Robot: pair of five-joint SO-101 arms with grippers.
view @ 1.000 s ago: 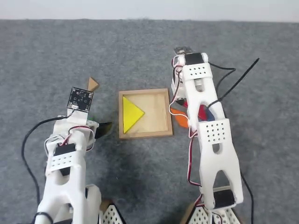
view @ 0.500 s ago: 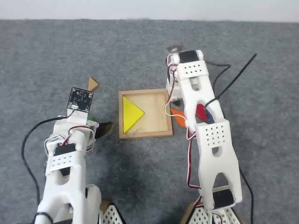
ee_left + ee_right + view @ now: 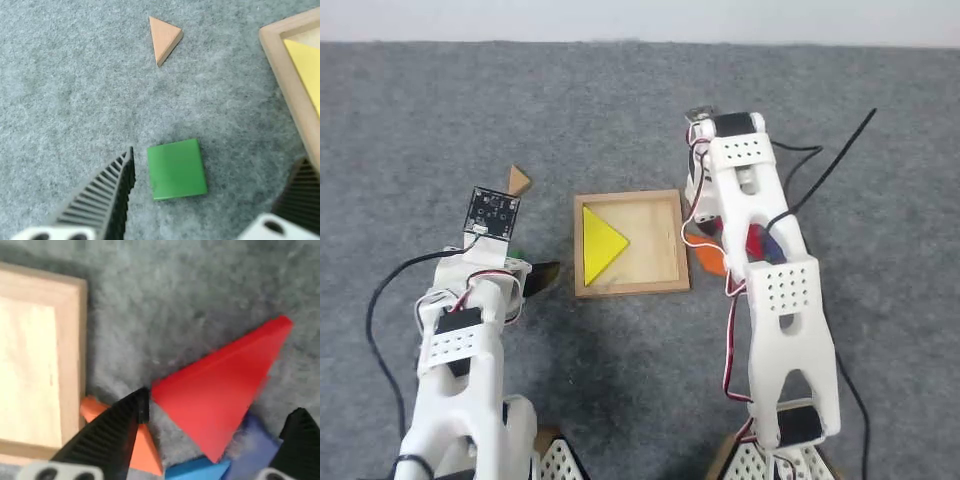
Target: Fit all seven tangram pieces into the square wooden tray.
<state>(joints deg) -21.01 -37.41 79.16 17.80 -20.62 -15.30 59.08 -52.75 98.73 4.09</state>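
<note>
So, the right gripper (image 3: 220, 407) is beside the tray (image 3: 628, 290) edge, wide open astride the red triangle (image 3: 215, 387), gripping nothing. The left gripper (image 3: 212, 162) hangs open around the green square (image 3: 176, 169). Just the yellow triangle (image 3: 600, 243) is in, six left.

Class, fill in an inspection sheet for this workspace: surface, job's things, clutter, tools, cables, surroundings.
Surface: grey carpet.
Job's things: wooden tray holding a yellow triangle; tan triangle and green square on the left arm's side; red triangle, orange piece, blue pieces on the right arm's side.
Clutter: nothing seen.
Tools: left tool open astride the green square; right tool open astride the red triangle.
Cables: black cables run along the arms.
Surroundings: pale band beyond the carpet.
</note>
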